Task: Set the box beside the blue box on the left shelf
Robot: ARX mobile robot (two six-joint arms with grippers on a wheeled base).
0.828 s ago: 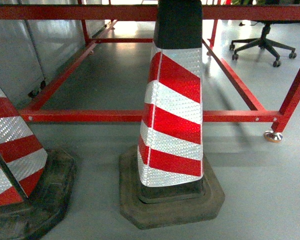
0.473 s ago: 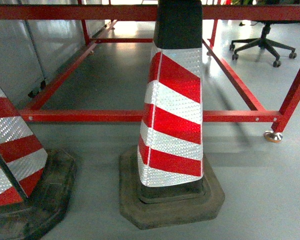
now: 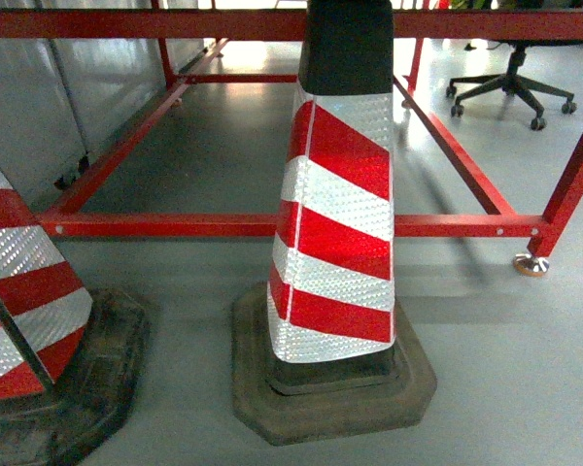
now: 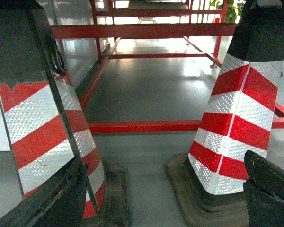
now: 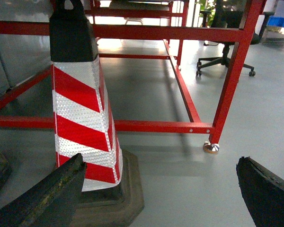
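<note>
A red-and-white striped traffic cone with a black top stands on its dark rubber base in the middle of the head view, on the grey floor. A second striped cone sits at the near left, cut by the frame edge. Behind both runs a red metal frame with a low crossbar and a round foot at the right. A black office chair stands at the far right.

The left pincer shows in its wrist view as two dark fingers at the bottom corners, spread wide apart with nothing between them but the floor and cones beyond. The right pincer is likewise spread wide, holding nothing, with the central cone just beyond its left finger.

The blue box appears in none of the views.
</note>
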